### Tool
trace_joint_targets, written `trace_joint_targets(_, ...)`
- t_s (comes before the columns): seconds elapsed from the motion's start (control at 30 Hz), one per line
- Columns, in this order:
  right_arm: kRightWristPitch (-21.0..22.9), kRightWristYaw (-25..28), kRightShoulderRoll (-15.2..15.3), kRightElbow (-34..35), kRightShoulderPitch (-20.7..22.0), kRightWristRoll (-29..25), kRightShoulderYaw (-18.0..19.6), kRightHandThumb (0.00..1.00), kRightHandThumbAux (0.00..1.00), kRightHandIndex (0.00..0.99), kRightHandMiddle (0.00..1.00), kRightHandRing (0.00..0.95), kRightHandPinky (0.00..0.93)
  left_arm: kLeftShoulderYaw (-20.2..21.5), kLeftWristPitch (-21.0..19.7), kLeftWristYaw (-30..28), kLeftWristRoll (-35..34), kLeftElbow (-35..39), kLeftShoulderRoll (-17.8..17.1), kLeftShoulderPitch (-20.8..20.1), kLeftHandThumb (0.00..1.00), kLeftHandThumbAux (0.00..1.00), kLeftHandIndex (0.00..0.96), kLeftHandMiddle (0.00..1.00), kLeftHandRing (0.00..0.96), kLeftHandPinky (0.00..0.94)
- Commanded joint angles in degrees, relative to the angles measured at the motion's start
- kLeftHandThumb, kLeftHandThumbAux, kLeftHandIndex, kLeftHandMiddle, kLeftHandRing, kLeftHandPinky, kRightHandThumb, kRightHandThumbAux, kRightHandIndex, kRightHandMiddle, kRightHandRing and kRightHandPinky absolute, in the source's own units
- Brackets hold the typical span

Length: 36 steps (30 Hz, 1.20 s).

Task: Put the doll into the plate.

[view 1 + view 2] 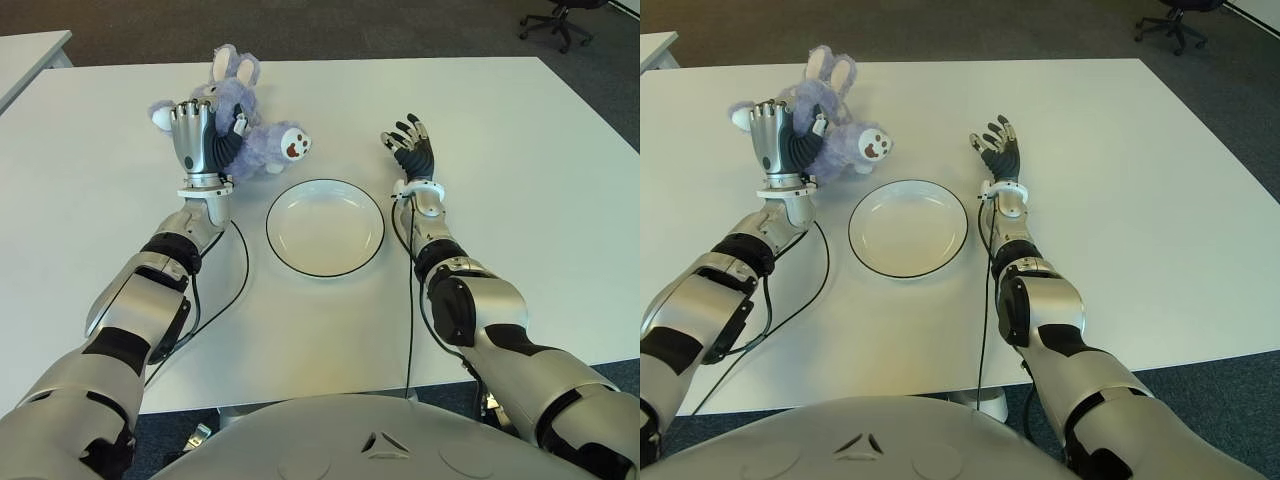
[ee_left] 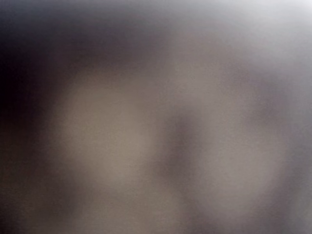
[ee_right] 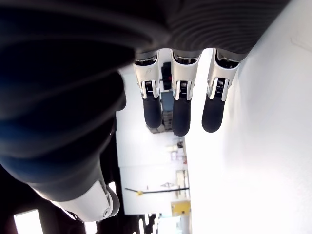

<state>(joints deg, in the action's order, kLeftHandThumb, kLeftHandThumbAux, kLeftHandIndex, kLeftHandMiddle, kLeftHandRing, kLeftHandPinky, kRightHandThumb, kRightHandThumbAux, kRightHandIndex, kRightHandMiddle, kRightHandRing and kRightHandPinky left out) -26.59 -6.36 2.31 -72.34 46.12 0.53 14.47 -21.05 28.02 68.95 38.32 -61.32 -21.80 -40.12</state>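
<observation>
Purple plush, the doll (image 1: 250, 130) is clasped in the left hand (image 1: 203, 135) above the table (image 1: 520, 180), far-left of the plate (image 1: 325, 227), while the right hand (image 1: 412, 150) shows right of the plate, fingers spread and empty.

Even, bright light falls from overhead across the white table (image 1: 500, 130) in both eye views, and nothing there is washed out. Shadows are soft and short: a faint one hugs the plate (image 1: 325, 227) rim, another sits under the doll (image 1: 245, 125). The eye views are sharp edge to edge, with no bending I can make out. The left wrist view is pure blur, grey and brown smears, nothing readable. The right wrist view glares white at the table, while the right hand (image 3: 178, 97) shows dark against it.
</observation>
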Motion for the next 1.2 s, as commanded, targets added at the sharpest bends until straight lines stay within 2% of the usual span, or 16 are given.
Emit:
trace_joint_targets(0.03,3.5,-0.2,-1.4,-4.9,-8.4,0.2,0.2,0.380,0.793,0.074,0.163,0.188,0.232,0.8,-0.1,0.4,0.6,1.8,-1.1,0.2,0.536,0.667,0.774,0.874,0.884,0.888)
trace_joint_targets(0.7,3.7,-0.2,-1.3,-4.9,-8.3,0.3,0.1,0.377,0.783,0.074,0.163,0.184,0.223,3.7,-0.3,-1.6,-0.1,7.4,-1.8,-0.7,0.584,0.657,0.782,0.878,0.893,0.900)
trace_joint_targets(1.2,3.7,-0.4,-1.3,-4.9,-8.4,0.4,-0.1,0.376,0.779,0.072,0.162,0.184,0.228,4.6,0.0,-3.3,0.8,10.0,-2.6,-0.4,0.545,0.658,0.777,0.877,0.889,0.895)
